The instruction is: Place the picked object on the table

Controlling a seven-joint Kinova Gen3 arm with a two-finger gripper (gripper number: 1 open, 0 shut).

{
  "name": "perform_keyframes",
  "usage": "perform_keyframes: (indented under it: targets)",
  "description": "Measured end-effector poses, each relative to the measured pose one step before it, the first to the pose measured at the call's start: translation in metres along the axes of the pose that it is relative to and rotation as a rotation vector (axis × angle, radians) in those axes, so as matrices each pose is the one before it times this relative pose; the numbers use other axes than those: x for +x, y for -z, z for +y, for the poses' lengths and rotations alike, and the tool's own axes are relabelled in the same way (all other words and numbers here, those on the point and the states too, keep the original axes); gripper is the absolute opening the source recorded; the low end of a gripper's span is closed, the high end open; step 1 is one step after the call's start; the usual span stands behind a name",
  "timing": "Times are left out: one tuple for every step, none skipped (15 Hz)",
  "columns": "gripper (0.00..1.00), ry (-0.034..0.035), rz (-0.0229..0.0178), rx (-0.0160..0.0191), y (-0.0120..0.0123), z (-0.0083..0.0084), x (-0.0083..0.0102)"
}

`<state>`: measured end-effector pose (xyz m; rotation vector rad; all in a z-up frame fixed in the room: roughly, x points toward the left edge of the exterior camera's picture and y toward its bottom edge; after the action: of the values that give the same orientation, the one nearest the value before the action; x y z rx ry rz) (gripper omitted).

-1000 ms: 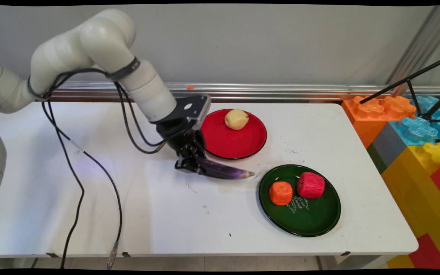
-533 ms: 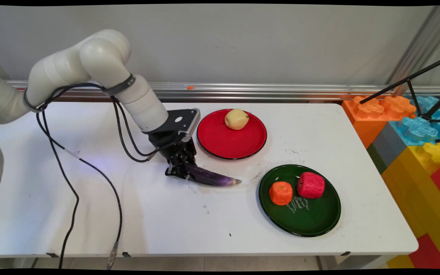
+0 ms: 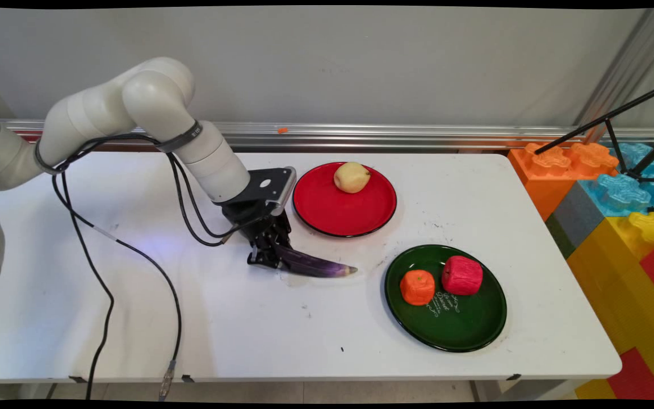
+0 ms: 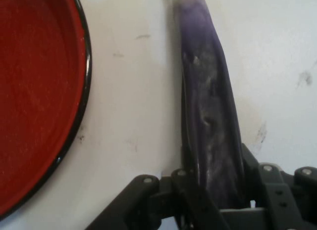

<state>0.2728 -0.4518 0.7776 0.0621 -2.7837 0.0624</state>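
Observation:
A long purple eggplant lies on the white table, its tip pointing right toward the green plate. My gripper is shut on the eggplant's thick left end, low at the table surface. In the hand view the eggplant runs up from between the black fingers, with the red plate on the left. The red plate sits just behind and to the right of the gripper.
A pale yellow fruit rests at the back of the red plate. A green plate at front right holds an orange piece and a red piece. Large coloured blocks stand beside the table's right edge. Black cables trail across the left side.
The gripper, holding the eggplant, moved left and slightly down away from the red plate's front edge, then nearly stopped; the eggplant now sits lower at the table.

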Motion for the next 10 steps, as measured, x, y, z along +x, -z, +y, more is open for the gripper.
perform_keyframes:
  targets:
    - [0.0, 0.00301, 0.00157, 0.0019, -0.00068, -0.00003, -0.00003]
    - [0.0, 0.00188, 0.00108, 0.00131, -0.00028, 0.00001, 0.00005]
    - [0.0, 0.00304, 0.00178, 0.0018, -0.0003, 0.00023, 0.00003]
    - [0.0, 0.00219, 0.00121, 0.00108, -0.0003, 0.00009, 0.00006]
    - [0.0, 0.00207, 0.00129, 0.00078, -0.00019, 0.00024, 0.00009]
    - [0.0, 0.00155, 0.00073, 0.00064, -0.00011, 0.00019, -0.00003]
    - [0.0, 0.00222, 0.00151, 0.00103, -0.0001, 0.00018, 0.00005]
    - [0.0, 0.00103, 0.00051, 0.00056, -0.00006, 0.00012, -0.00003]
    - [1.0, -0.00036, 0.00184, 0.00148, 0.00013, 0.00009, 0.00016]
    - [1.0, -0.00136, 0.00153, 0.00105, 0.00007, -0.00001, 0.00013]
